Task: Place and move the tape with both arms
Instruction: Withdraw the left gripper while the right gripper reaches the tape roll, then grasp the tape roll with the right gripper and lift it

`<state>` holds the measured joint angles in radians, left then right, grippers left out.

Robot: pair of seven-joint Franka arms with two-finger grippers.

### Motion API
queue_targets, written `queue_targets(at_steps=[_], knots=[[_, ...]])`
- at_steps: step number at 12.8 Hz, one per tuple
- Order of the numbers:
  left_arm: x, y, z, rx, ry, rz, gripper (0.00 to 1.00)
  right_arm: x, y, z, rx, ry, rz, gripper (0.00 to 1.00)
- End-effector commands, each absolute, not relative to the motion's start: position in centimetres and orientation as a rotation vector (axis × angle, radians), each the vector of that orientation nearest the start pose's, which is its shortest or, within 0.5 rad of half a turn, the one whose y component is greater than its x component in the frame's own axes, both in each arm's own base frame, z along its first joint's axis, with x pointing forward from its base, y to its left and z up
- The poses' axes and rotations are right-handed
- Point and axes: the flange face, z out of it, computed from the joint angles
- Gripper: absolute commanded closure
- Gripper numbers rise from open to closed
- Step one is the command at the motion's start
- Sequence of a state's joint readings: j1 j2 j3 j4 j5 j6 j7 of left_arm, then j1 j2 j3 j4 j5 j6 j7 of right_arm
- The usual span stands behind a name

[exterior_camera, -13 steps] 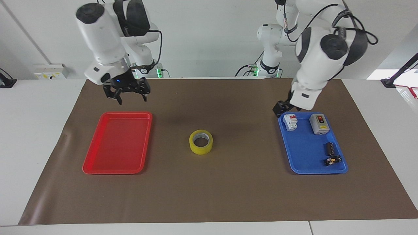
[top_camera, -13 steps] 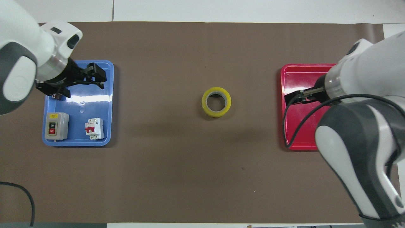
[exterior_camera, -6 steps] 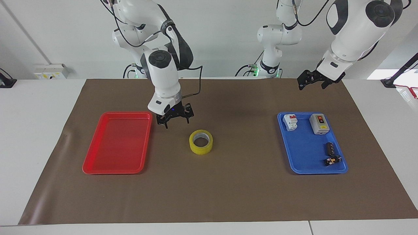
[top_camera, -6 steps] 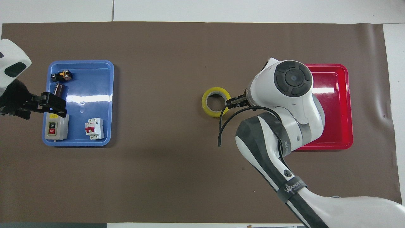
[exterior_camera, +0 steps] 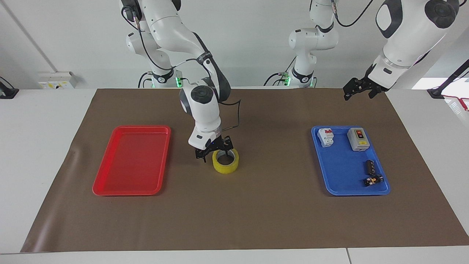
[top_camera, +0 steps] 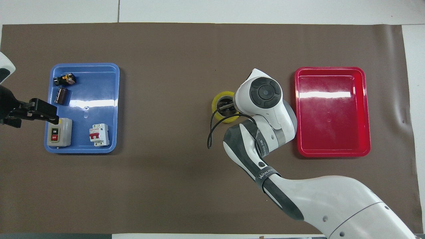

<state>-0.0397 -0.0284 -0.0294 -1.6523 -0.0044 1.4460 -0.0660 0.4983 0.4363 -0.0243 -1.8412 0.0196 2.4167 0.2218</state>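
The tape point(exterior_camera: 225, 160) lay flat on the brown mat point(exterior_camera: 256, 220) at mid-desk, between the red tray point(exterior_camera: 110, 185) and the blue tray point(exterior_camera: 342, 190). The right end effector point(exterior_camera: 214, 151) stood low at the roll, fingers spread, one apparently over the core and the other outside the wall on the red tray's side; it gripped nothing yet. A sound grasp probably required lowering until the fingers straddled the ring's wall, then closing squarely so the roll would not tip or skate. The left end effector point(exterior_camera: 361, 90) waited, raised and spread, over the mat's edge toward the blue tray's end, clear of the switch boxes point(exterior_camera: 342, 138).
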Motion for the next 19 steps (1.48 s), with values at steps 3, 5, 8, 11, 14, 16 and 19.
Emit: queue_targets(at_steps=[3, 5, 8, 11, 14, 16, 19], knots=[[52.2, -4.5, 59.8, -3.138, 0.034, 0.233, 0.0, 58.5, 29.5, 29.1, -3.081, -0.411, -0.219, 0.99], [52.1, -4.5, 59.9, -3.138, 0.034, 0.23, 0.0, 58.3, 29.8, 29.2, -3.084, -0.406, -0.21, 1.0], [52.3, -4.4, 60.3, -3.139, 0.036, 0.213, 0.0, 58.3, 29.6, 29.2, -3.089, -0.4, -0.2, 1.0], [52.1, -5.4, 61.0, -3.13, 0.07, 0.193, 0.0, 61.4, 27.7, 34.6, -3.162, -0.357, -0.08, 1.0], [52.1, -5.5, 61.1, -3.132, 0.063, 0.186, 0.0, 61.8, 19.7, 40.5, -3.196, -0.404, 0.029, 1.0], [52.0, -5.3, 61.2, -3.134, 0.063, 0.183, 0.0, 61.1, 11.5, 41.0, -3.162, -0.573, 0.1, 1.0], [52.0, -5.2, 61.2, -3.134, 0.058, 0.186, 0.0, 59.9, 0.8, 37.7, -3.11, -0.753, 0.062, 1.0]])
